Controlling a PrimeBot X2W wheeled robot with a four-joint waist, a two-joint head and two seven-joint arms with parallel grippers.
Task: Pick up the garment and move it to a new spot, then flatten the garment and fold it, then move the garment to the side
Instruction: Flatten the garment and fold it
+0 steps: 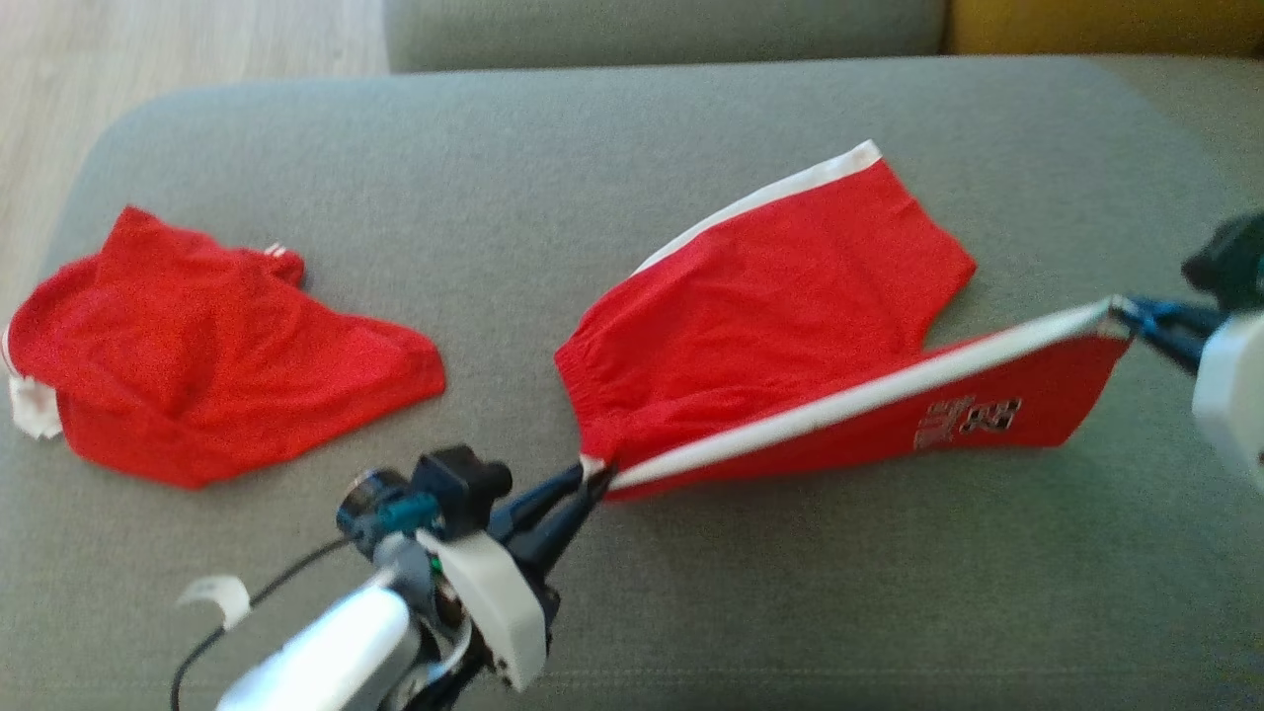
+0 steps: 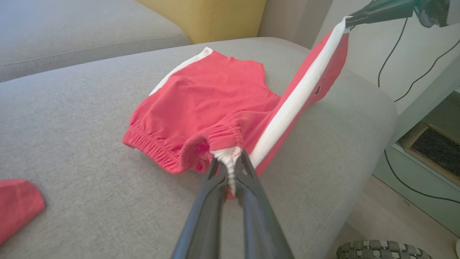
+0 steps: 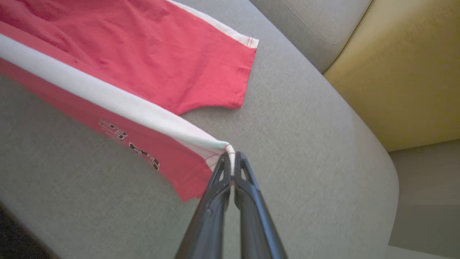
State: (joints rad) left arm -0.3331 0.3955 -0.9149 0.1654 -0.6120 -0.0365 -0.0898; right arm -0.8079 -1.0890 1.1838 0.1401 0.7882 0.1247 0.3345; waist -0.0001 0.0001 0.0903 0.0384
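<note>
The garment (image 1: 770,306) is a pair of red shorts with white side stripes, lying on the grey sofa cushion (image 1: 592,148). My left gripper (image 1: 595,474) is shut on the waistband corner (image 2: 230,160) at the white stripe's end. My right gripper (image 1: 1126,314) is shut on the hem corner (image 3: 230,148) of the same stripe. That near leg (image 3: 136,133), with a printed logo, is lifted and stretched taut between the two grippers. The far leg (image 2: 215,82) rests flat on the cushion.
A second red garment (image 1: 207,346) lies crumpled at the cushion's left end. A yellow cushion (image 3: 402,72) stands beyond the back edge, at the right. Cables (image 2: 406,46) hang off the sofa's right side over the floor. Pale wooden floor (image 1: 118,59) lies to the far left.
</note>
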